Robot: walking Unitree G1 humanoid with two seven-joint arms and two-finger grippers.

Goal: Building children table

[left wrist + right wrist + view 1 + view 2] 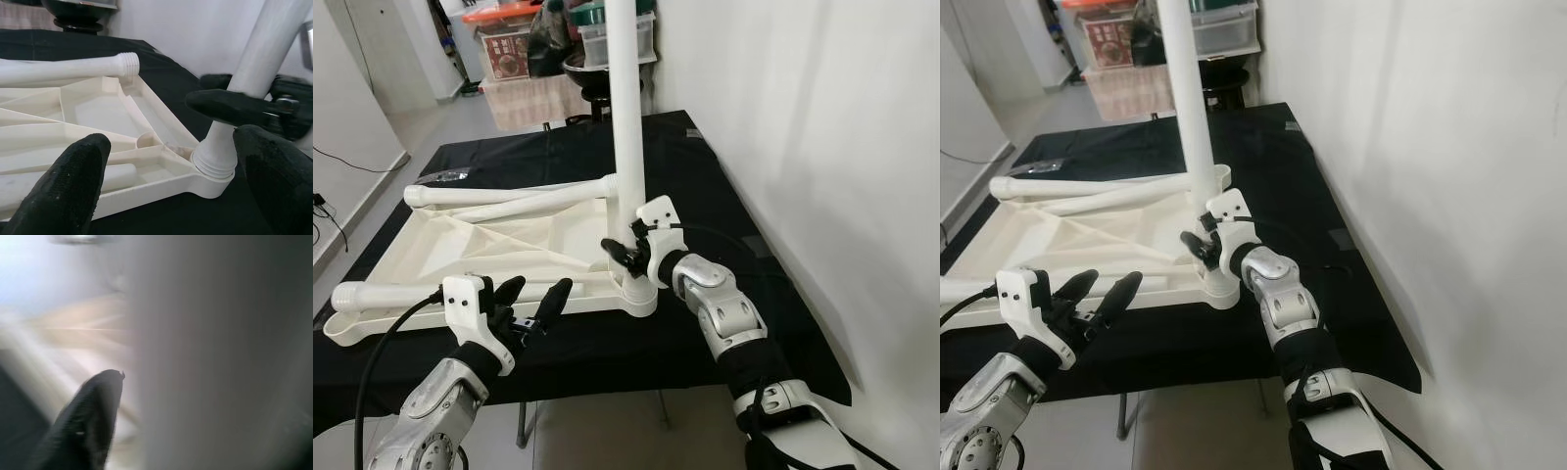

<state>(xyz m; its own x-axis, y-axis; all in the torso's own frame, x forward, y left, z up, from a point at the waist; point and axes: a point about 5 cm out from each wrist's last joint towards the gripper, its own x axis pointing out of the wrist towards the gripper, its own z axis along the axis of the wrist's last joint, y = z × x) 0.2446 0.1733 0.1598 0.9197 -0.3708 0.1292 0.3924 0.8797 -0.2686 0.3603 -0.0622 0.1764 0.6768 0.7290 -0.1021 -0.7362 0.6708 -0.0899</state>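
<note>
Upturned white tabletop on a black-covered table. Right gripper clenches the upright leg above its corner socket; left gripper, fingers spread, hovers at the tabletop's near edge.

Cream-white tabletop and white leg lie on a plain black cloth over the counter; fingers are black.
</note>
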